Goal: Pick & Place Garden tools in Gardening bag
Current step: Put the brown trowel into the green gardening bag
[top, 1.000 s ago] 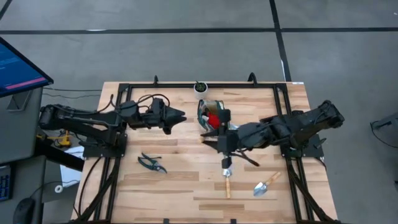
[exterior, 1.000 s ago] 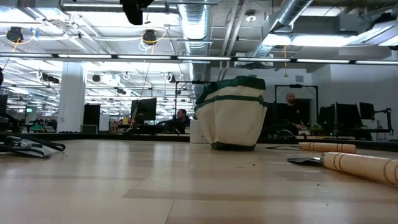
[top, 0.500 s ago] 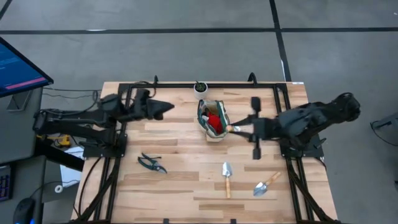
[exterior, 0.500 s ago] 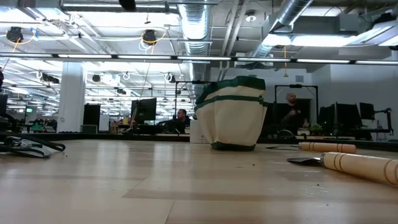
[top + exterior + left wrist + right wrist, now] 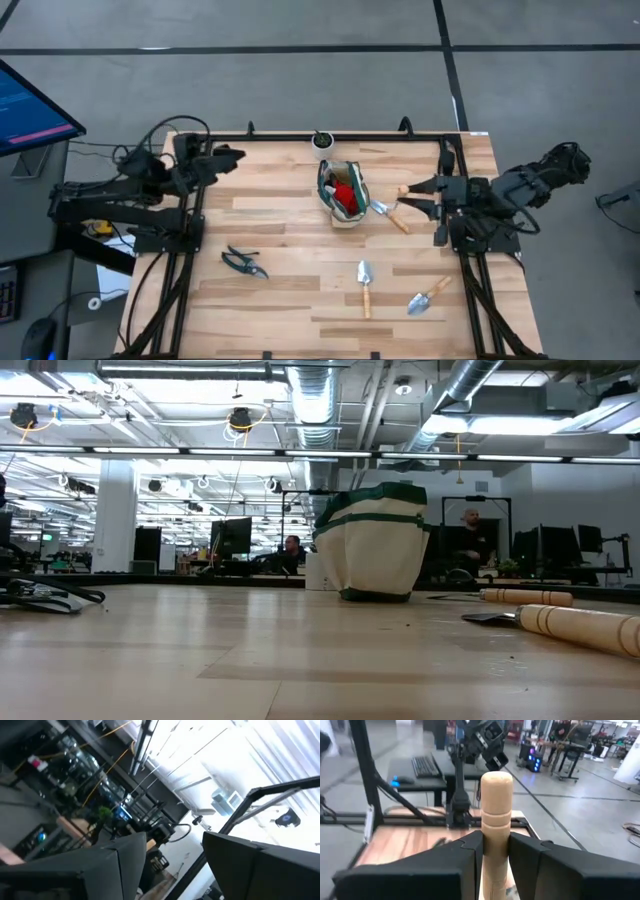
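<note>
Pinching the trowel (image 5: 392, 214) by its stiff, light wooden handle, the right gripper (image 5: 407, 200) sat right of centre; left gripper (image 5: 238, 155) spread, upper left.

From my station I see the light wooden table (image 5: 300, 290) with its plank top, framed by a black metal rail (image 5: 330, 138) running along the far edge and down both sides. A small white pot with a green plant (image 5: 322, 141) stands at the far edge, right by that rail. Off the table's left side sits a monitor (image 5: 30, 105) with a blue screen, angled on a stand over the grey floor (image 5: 300, 70). In the low view, the room behind is an open workshop with ceiling ducts (image 5: 315, 400) and strip lights, desks with screens, and a person (image 5: 468, 525) standing far back.
</note>
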